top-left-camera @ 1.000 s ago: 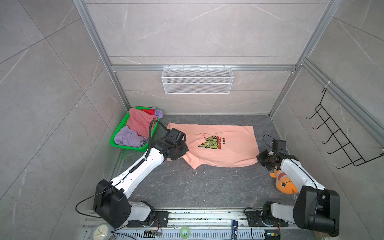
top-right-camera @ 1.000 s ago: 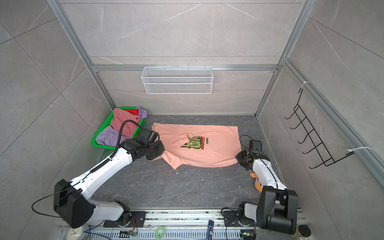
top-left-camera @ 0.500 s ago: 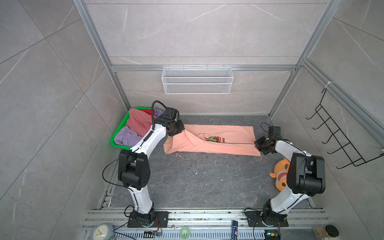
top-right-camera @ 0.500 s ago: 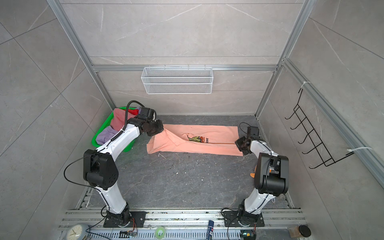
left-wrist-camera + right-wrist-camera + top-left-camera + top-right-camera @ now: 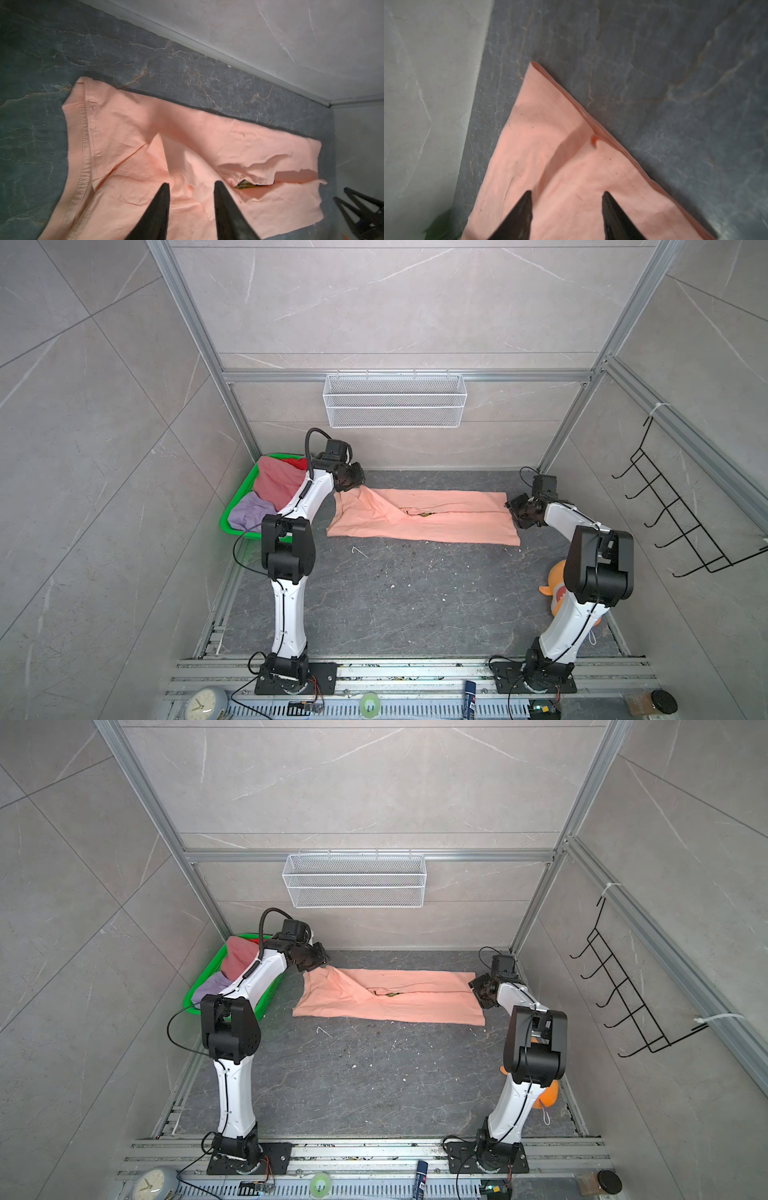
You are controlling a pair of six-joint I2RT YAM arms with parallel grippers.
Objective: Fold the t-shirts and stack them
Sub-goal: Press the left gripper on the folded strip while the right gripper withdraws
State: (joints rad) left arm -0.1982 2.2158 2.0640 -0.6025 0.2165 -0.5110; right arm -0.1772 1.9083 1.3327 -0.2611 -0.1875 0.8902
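The peach shirt [image 5: 436, 518] lies as a long strip across the far part of the floor [image 5: 395, 593]. Its far edge runs parallel to the back wall with a narrow bare band between. Its left end is near the green basket [image 5: 232, 506] and its right end is near the right wall. The near edge is fairly straight, and beyond it the floor is open and wide between the two arm bases. Only the plush toy [image 5: 555, 585] sits there, by the right arm. The basket holds a pink shirt [image 5: 278, 485], a lavender shirt [image 5: 249, 510] and a bit of red shirt [image 5: 297, 464].

The left gripper [image 5: 191, 182] is at the shirt's far-left corner, fingers apart, with the cloth peaked up toward it. The right gripper [image 5: 567, 191] is over the right end, fingers also apart and nothing pinched.

A second ago the shirt lay spread flat with its graphic showing and both grippers were closed on its near corners. Now it is folded over, only a sliver of the graphic [image 5: 424, 514] shows at the seam, and both grippers have let go.
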